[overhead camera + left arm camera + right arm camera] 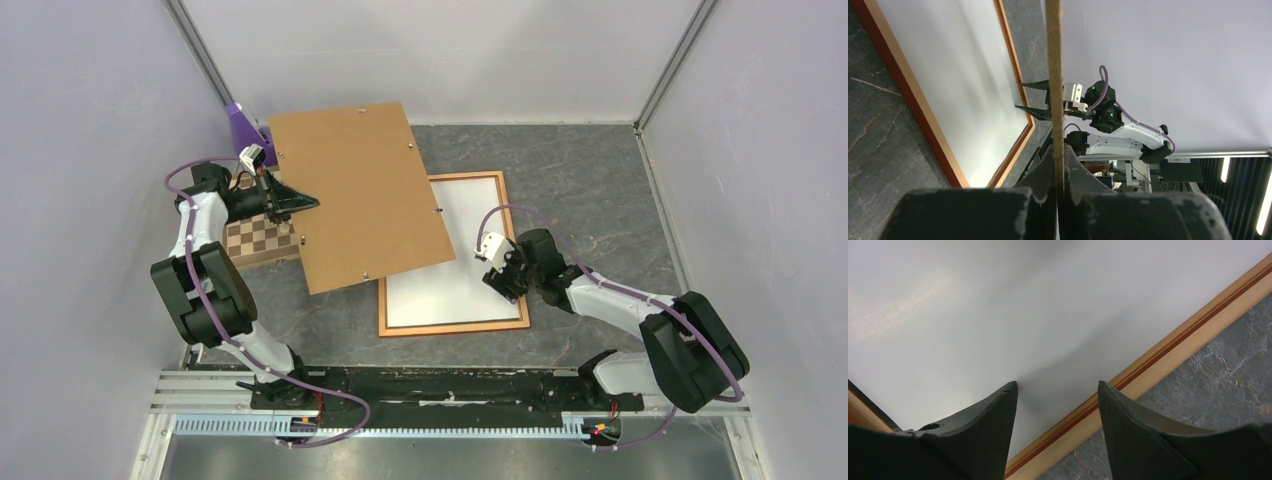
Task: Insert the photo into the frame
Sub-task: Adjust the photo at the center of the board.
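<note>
The orange-brown wooden frame (455,327) lies flat on the table. A white sheet (460,270) fills it, which looks like the photo with its white back up; no printed side shows. My right gripper (497,270) is open and empty, low over the frame's right rail (1173,350), with one fingertip over the white sheet (998,305). My left gripper (290,205) is shut on the left edge of the brown hardboard backing panel (360,195). It holds the panel raised over the frame's upper left part. In the left wrist view the panel (1053,75) shows edge-on between the jaws.
A checkered chessboard (258,240) lies under my left arm. A purple object (243,125) stands at the back left corner. White walls close in the table on three sides. The left wrist view also shows the frame rail (913,100) and my right gripper (1035,97).
</note>
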{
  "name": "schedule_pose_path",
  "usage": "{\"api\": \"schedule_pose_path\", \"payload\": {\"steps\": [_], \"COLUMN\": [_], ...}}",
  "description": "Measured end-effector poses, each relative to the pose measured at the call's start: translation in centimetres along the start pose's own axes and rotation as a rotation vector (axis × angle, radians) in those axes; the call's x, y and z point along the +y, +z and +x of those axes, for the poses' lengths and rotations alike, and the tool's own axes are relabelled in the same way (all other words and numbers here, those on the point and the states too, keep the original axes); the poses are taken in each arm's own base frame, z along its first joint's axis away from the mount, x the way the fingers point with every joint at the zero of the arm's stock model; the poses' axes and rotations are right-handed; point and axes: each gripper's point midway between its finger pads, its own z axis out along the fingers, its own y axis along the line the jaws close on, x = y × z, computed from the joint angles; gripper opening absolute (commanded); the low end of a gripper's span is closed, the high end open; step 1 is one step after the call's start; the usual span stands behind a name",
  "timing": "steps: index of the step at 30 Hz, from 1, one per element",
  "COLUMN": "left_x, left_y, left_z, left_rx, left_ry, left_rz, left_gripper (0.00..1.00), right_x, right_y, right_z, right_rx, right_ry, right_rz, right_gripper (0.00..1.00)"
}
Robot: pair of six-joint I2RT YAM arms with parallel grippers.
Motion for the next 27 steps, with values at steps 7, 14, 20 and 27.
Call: {"api": "schedule_pose_path", "payload": {"steps": [7,14,20,27], "left_x": [0.0,0.0,0.0,0.0], "left_y": [-0.01,-0.01,-0.01,-0.01], "left_z": [-0.01,-0.01,-0.01,-0.01], "left_rx": [0.0,0.0,0.0,0.0], "left_ry": [0.0,0.0,0.0,0.0], "left_rz": [0.0,0.0,0.0,0.0], "left_gripper": [0.02,0.02,0.02,0.02], "right_x": [0.04,0.16,0.22,0.37], "right_y": [0.0,-0.01,-0.01,-0.01], "right_z": [0.0,0.06,0.07,0.09], "right_rx": [0.0,0.002,0.002,0.002], "right_ry": [0.007,0.014,0.02,0.031], "right_rz": [-0.001,-0.005,-0.007,-0.012], "right_gripper": [0.61,0.61,0.62,0.62]}}
